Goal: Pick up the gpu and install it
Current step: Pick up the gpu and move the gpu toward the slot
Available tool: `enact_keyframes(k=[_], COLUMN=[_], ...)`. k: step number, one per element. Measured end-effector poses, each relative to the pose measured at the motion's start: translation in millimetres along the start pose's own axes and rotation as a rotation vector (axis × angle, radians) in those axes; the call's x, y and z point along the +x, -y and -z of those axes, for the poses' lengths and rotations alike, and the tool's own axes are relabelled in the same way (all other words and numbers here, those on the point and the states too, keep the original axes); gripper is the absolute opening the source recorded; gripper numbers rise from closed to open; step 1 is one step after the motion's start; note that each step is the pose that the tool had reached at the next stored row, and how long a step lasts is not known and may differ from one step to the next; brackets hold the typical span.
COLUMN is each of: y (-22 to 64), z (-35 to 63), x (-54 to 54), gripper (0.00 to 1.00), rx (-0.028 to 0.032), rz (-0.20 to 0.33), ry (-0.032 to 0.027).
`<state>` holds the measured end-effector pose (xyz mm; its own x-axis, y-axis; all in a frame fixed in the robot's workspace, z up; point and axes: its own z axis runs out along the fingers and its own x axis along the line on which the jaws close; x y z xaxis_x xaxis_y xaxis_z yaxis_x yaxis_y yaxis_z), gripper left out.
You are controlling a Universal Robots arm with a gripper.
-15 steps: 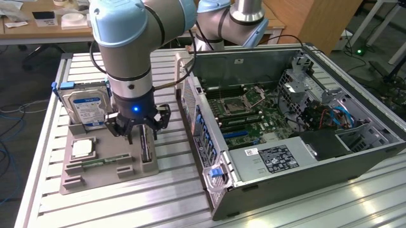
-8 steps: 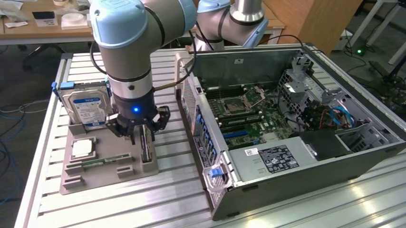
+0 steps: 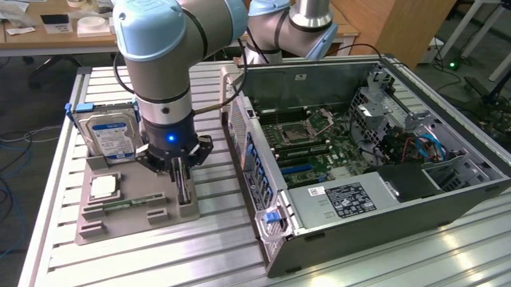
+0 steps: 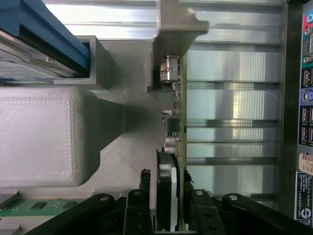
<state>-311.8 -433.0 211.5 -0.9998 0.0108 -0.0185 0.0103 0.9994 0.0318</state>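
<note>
Exterior view: gpu (image 3: 184,192) in holder (image 3: 131,226) on slatted table (image 3: 160,257), wooden desk (image 3: 56,40) behind.

— What was the table (image 3: 160,263) made of?
— Ribbed bare metal, shiny. The holder (image 4: 112,166) was matt grey plastic, finely ridged.
— And the gpu (image 4: 180,112)?
— Thin matt circuit board.

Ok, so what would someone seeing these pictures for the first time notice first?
Probably the big grey-and-blue robot arm at the exterior view's left, its gripper down over the gpu, which stands on edge in a grey holder tray. Next, the open computer case at the exterior view's right, motherboard exposed, and the hard drive with a blue-white label standing upright at the tray's far end.
</note>
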Motion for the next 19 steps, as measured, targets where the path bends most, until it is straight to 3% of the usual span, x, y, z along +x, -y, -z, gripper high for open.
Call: enact_keyframes(k=[1,10,11,19], y=[0.0,0.0,0.0,0.0], z=[-0.1,-1.0,-1.1,-1.6], x=[0.0,-1.2,-1.4,-2.7], gripper=[0.36,0.35,0.28,0.28], rx=[0.0000,0.0001,0.0001,-0.0001], rz=[0.000,0.000,0.000,0.000], ry=[0.0001,0.0001,-0.0001,0.0001])
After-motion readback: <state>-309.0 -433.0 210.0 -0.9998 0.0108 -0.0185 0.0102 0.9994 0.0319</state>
